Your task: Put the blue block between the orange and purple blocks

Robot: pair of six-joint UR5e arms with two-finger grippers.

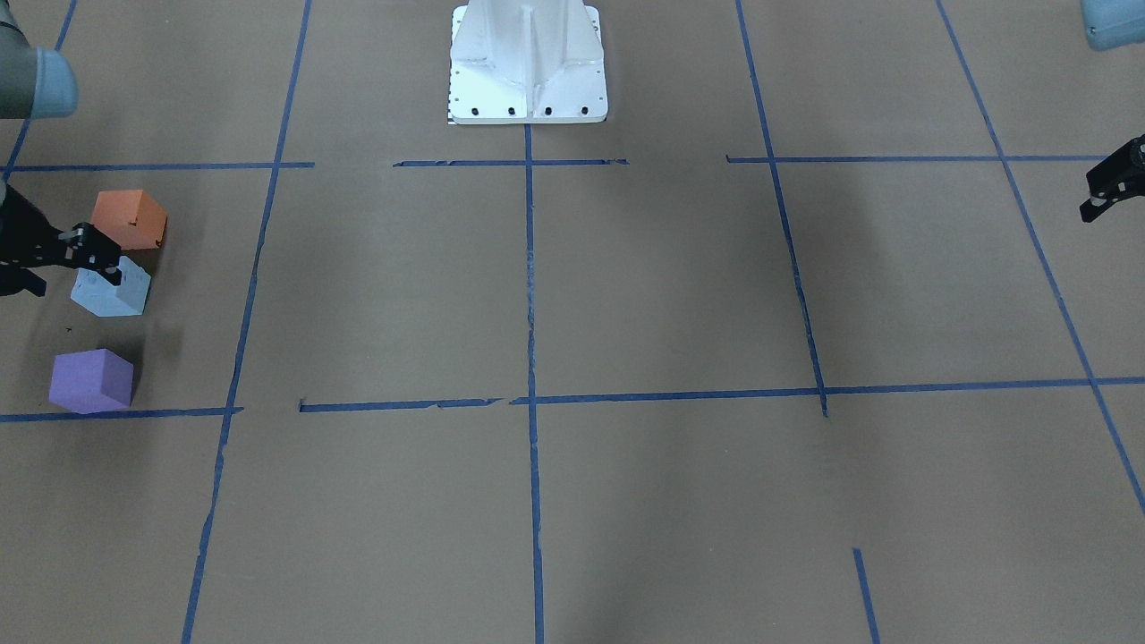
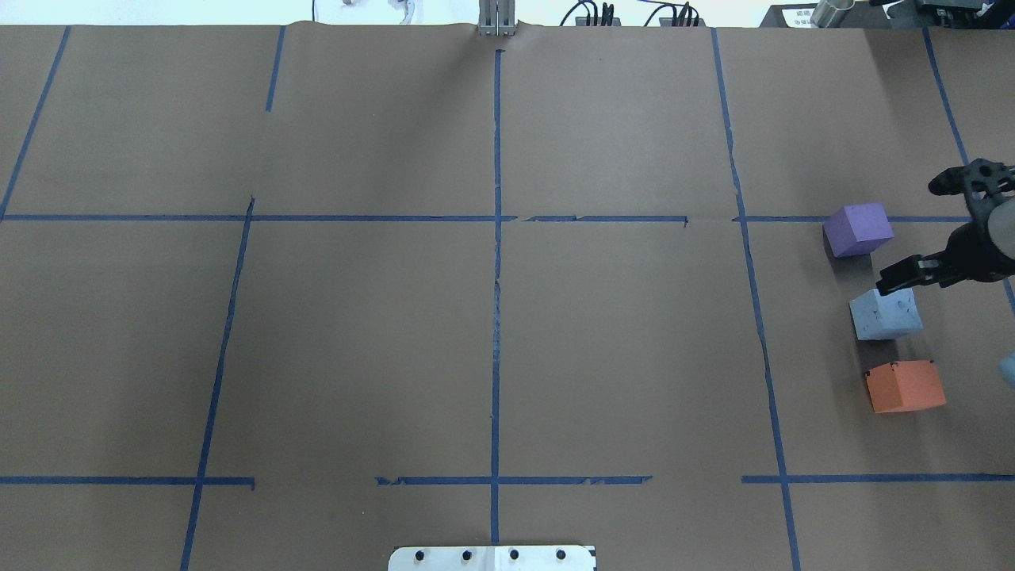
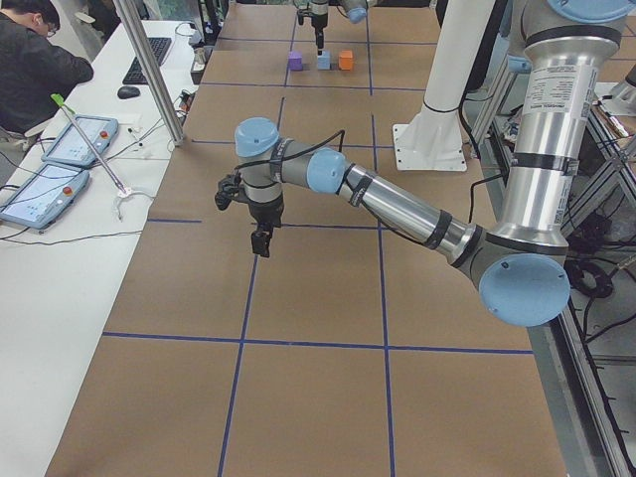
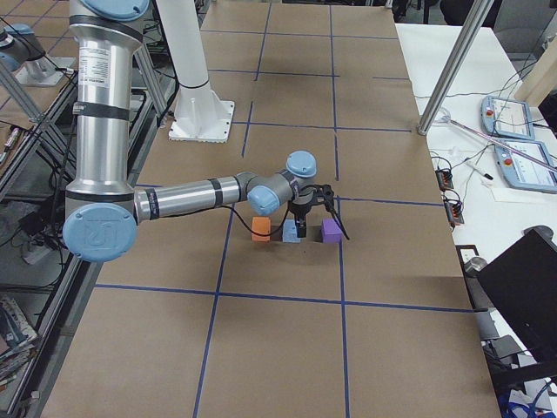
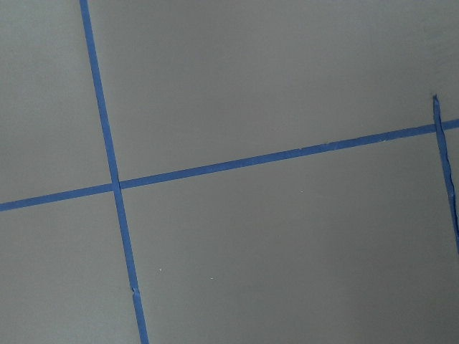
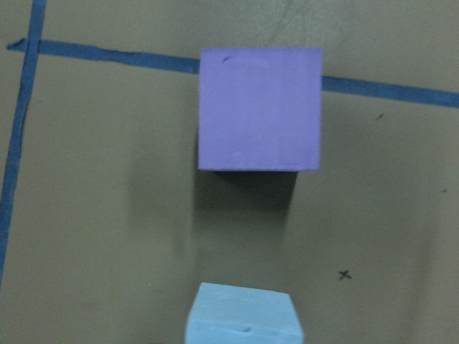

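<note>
blue block (image 2: 886, 314): down on counter (image 2: 357, 341), in a row between orange (image 2: 905, 386) and purple (image 2: 858, 229), touching neither | right fingers (image 2: 900, 276): spread wide, holding nothing, one tip over blue block | left fingers (image 1: 1096, 207): cut by frame edge, spread cannot be told | right wrist: only purple and blue block's top; overhead: all three

Left arm (image 3: 397, 204): silver tubes, light-blue round joint caps, grey housings, black bands at the joints, thin black cable looped near the wrist. Right arm (image 4: 183, 198): same build, grey logo on the big blue cap. Left pincer (image 3: 243, 221) and right pincer (image 2: 912, 238): black, linked-bar fingers. White pedestal base (image 1: 528, 63), dark screws along the foot plate.
</note>
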